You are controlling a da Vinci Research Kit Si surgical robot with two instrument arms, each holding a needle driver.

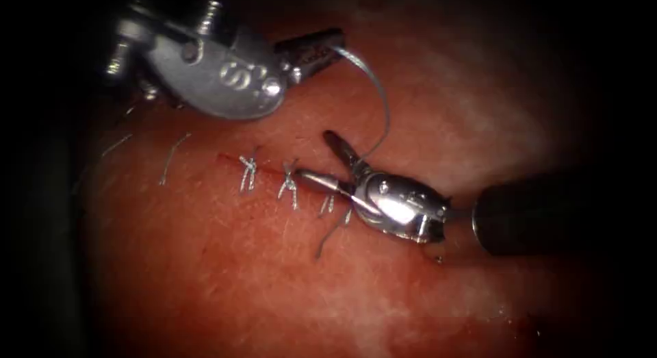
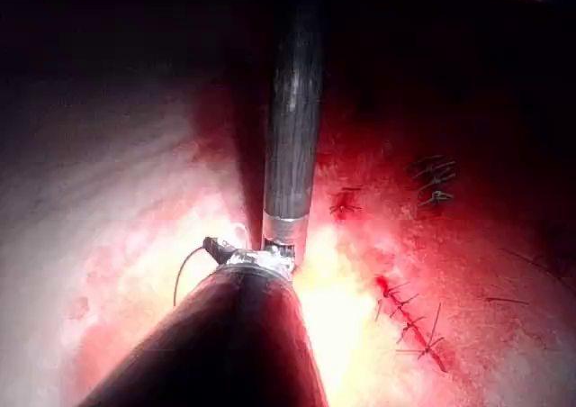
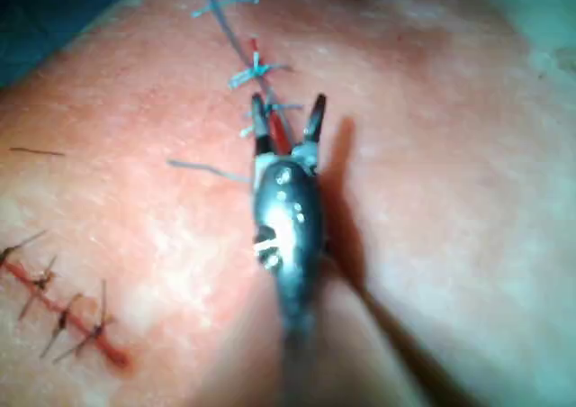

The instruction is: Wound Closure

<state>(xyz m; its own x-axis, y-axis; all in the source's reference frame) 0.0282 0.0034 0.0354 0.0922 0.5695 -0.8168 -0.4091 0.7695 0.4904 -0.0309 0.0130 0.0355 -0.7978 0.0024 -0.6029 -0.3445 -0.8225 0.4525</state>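
My left tool point(image 1: 327, 44) reaches in over the tissue point(image 1: 226, 276), with its jaws shut on the thread point(image 1: 384, 105). From there the thread arcs down to my right tool point(image 1: 315, 155), which stands open right at the cut point(image 1: 229, 157); one jaw points up and the other lies along the wound line. Three tied stitches point(image 1: 288, 185) cross the cut, the third just under the right tool, trailing a tail point(image 1: 330, 236). In the right wrist view the open jaws straddle the red cut line point(image 3: 280, 139), with a knot between their tips. I cannot make out the needle.
Loose cut thread ends point(image 1: 171, 159) lie on the tissue left of the cut. Another stitched cut point(image 3: 63, 317) crosses the tissue in the right wrist view, and several older stitched cuts point(image 2: 409, 321) appear in the left wrist view beside the right arm's shaft point(image 2: 292, 110).
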